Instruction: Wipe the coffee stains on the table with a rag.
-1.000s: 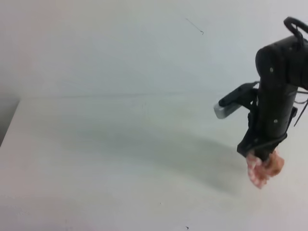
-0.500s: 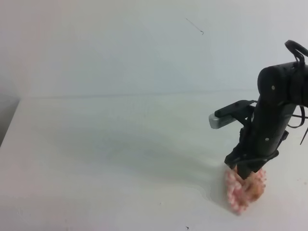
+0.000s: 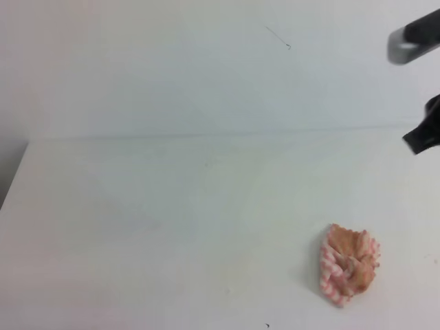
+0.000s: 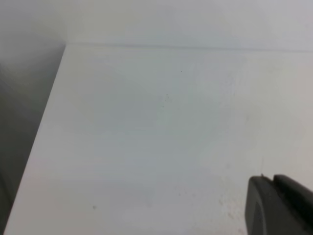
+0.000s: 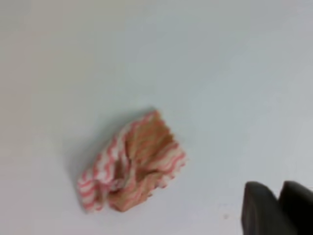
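The rag (image 3: 349, 265), peach with a pink-and-white striped edge, lies crumpled on the white table (image 3: 172, 206) at the front right, with nothing touching it. The right wrist view looks down on the rag (image 5: 132, 164) from above. My right gripper (image 3: 425, 134) is raised well above and to the right of it. Only a dark tip shows at the frame edge, and its jaws cannot be made out. Two dark fingers sit in the right wrist view's lower corner. A finger (image 4: 276, 208) of the left gripper shows over bare tabletop. No coffee stains show in any view.
The table's left edge (image 3: 15, 172) drops to a dark gap, also seen from the left wrist as the table edge (image 4: 46, 112). A pale wall rises behind the table's back edge (image 3: 206, 134). A tiny dark speck (image 3: 267, 325) lies near the front.
The right gripper lowered the rag onto the table, let it go, and rose up and to the right, almost out of the high view. The rag now lies free.
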Robot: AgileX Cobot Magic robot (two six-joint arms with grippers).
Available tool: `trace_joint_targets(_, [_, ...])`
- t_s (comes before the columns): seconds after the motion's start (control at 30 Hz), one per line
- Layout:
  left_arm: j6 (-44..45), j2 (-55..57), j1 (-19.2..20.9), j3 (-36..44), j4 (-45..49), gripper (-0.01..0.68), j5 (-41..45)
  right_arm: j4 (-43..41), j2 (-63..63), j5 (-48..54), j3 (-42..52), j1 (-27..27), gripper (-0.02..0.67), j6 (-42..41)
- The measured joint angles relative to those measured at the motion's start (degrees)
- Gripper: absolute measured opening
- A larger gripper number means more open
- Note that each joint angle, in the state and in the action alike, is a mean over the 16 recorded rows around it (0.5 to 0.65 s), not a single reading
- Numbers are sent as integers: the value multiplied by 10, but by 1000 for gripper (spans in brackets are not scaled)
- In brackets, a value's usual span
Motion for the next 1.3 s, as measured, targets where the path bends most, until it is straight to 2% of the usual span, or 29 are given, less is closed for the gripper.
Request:
trace_joint_targets(0.1, [0,2,0,-3,0,-1,1,-15,-92,-26,31,0,34,13])
trace_joint_targets(0.2, [0,4,0,-6,0,-1,2,-25,-189,-67,84,0,3,30])
trace_joint_targets(0.5, [0,6,0,-9,0,-1,4,-57,-508,-228,342,0,2,99])
trace_joint_targets(0.7, [0,2,0,-3,0,-1,1,-86,-669,-287,484,0,2,139])
trace_joint_targets(0.93, [0,-1,0,2,0,-1,-1,-83,-748,-276,553,0,1,155])
trace_joint_targets(1.3, [0,-2,0,3,0,-1,-1,-46,-757,-249,579,0,0,155])
